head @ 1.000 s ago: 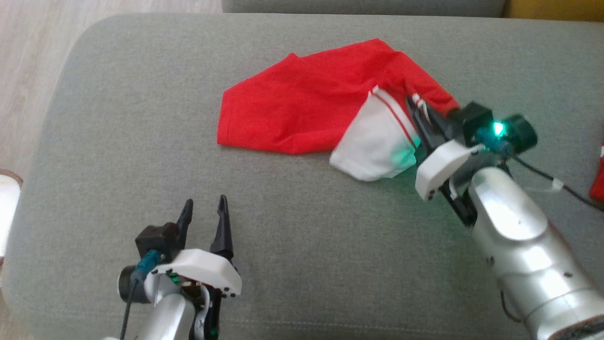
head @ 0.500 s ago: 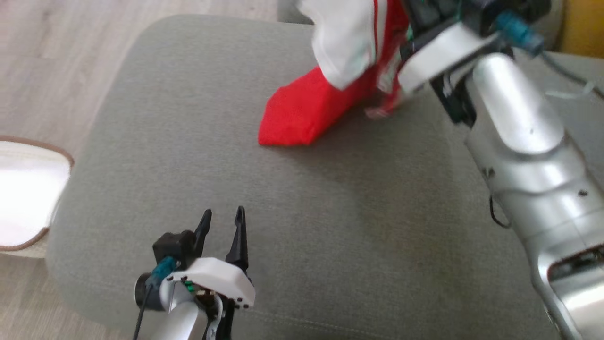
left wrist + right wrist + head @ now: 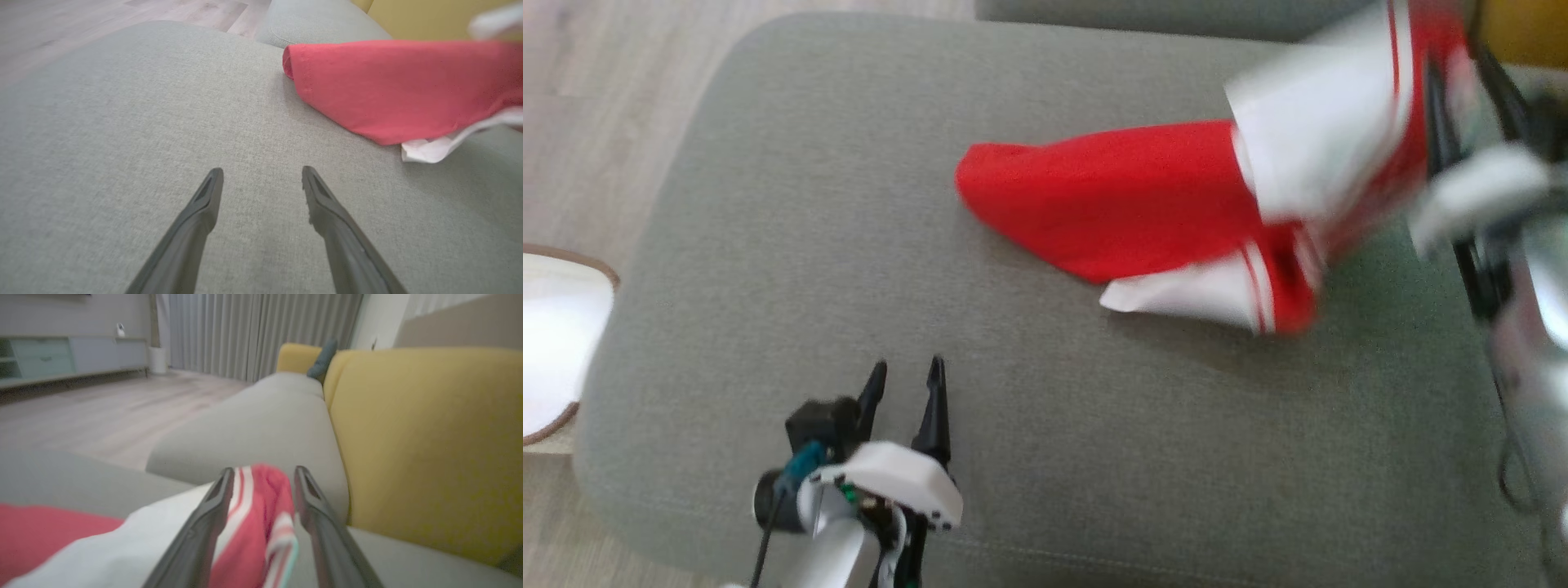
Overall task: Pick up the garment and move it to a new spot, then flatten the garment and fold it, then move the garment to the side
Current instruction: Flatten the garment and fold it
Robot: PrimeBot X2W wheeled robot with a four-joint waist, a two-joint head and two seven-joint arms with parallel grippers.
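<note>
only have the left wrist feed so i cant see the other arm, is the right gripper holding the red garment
Observer: No. In the right wrist view the right gripper is open around a striped red-and-white fold of the garment.
Operator: is it all off the cushion
Observer: No. The head view shows its red end lying on the grey cushion, only the right part raised.
Operator: anything off to my left
Observer: A white object with a brown rim, on the floor past the cushion's left edge.
</note>
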